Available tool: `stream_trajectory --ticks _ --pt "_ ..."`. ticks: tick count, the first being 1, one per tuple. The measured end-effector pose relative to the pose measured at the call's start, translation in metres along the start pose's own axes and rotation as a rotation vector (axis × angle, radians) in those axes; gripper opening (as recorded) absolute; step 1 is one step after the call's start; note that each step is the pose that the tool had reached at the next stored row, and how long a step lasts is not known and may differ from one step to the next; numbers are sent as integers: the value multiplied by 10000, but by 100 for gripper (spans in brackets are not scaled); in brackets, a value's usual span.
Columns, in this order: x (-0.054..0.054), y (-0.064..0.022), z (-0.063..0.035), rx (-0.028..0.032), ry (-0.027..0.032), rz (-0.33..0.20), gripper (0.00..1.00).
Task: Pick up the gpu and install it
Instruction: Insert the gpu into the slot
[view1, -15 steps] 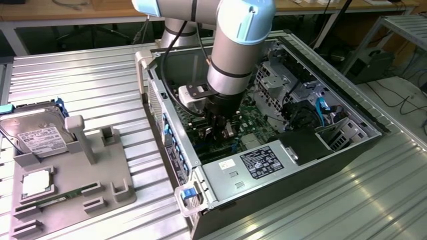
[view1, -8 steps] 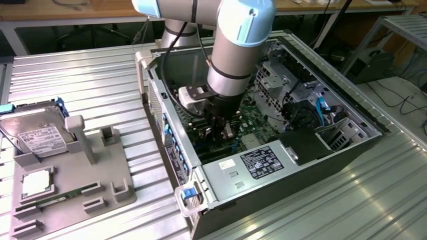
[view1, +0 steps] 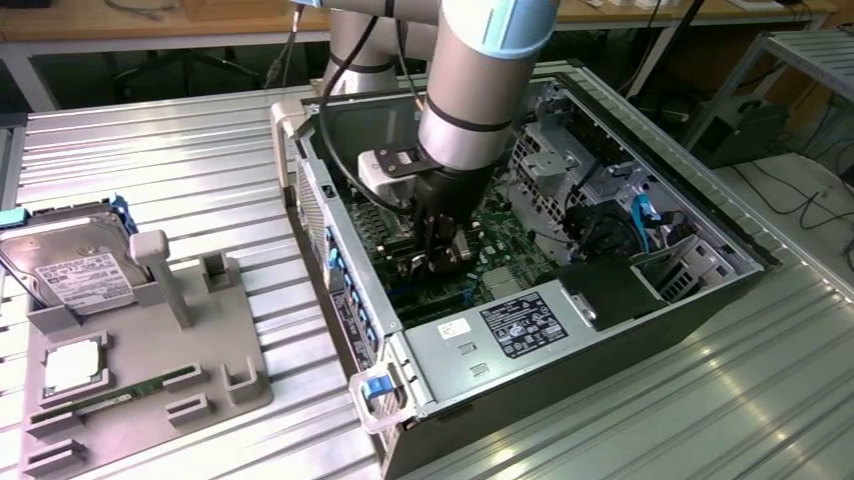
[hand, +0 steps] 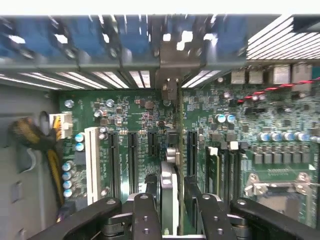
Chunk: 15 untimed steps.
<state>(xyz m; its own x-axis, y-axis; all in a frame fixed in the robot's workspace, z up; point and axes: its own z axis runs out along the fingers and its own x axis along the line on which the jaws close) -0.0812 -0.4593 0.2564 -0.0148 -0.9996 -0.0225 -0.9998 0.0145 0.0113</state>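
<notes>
Gripper (view1: 441, 262) reaching down inside open computer case (view1: 694, 290), fingers (hand: 150, 200) sitting either side of gpu (hand: 170, 200); whether clamping or slackening cannot tell. Gpu standing on edge over motherboard (hand: 135, 112), among black expansion slots (hand: 132, 160), bracket end pointing at rear slot panel (hand: 170, 65). White slot (hand: 91, 160) and yellow-black cable bundle (hand: 40, 145) lying to one side. Power supply (view1: 501, 335) sitting at near end of case. Grey parts holder (view1: 134, 370) lying at exterior view's left, carrying hard drive (view1: 80, 275) and memory stick (view1: 107, 398).
</notes>
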Motion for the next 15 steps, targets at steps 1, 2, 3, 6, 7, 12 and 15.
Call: stream_trajectory --ticks 1,2,3,6,7,12,15 --pt "-1 0 -45 -1 3 0 36" --pt "-2 1 -90 1 0 1 36" --pt "-3 2 -137 0 3 1 36" --pt "-7 3 -272 1 3 0 36" --pt "-8 4 -317 2 1 0 36" --pt "-11 5 -465 6 1 0 36" --pt "-11 5 -465 6 1 1 27"
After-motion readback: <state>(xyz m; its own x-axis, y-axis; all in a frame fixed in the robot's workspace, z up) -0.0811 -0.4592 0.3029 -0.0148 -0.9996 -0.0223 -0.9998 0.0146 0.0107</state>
